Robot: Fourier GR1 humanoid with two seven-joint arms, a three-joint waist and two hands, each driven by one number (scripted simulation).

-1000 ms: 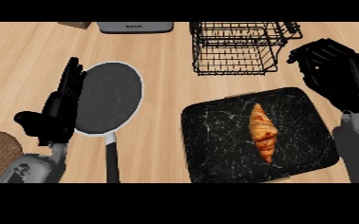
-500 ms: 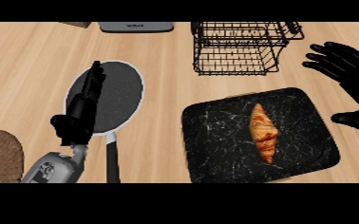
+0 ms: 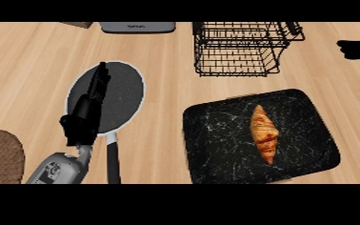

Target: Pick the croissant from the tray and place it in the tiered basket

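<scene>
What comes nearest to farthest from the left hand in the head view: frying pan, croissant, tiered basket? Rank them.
From the left hand, at the view's left:
1. Frying pan: directly under the hand, which overlaps its left side.
2. Croissant: to the right, lying on the black tray.
3. Tiered basket: upper right, at the counter's back.

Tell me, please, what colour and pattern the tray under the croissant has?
The tray is black with thin white marble-like veins, seen in the head view.
</scene>
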